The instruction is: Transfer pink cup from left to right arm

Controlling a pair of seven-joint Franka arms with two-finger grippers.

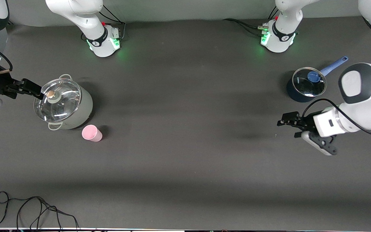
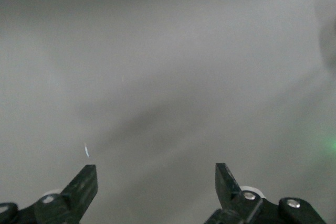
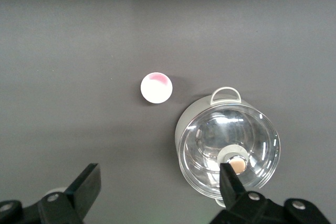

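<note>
Pink cup [image 1: 92, 132] stands on table beside grey-green lidded pot [image 1: 63, 104], nearer the front cam. Right gripper [image 1: 34, 90] over pot lid, wide open, empty. Left gripper [image 1: 285, 124] wide open, empty, nr blue saucepan [image 1: 305, 85].

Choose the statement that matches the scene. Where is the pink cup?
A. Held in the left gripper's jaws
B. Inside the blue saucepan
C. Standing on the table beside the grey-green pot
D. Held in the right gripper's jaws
C: the pink cup stands on the table beside the grey-green pot, slightly nearer the front camera, with no gripper touching it.
</note>
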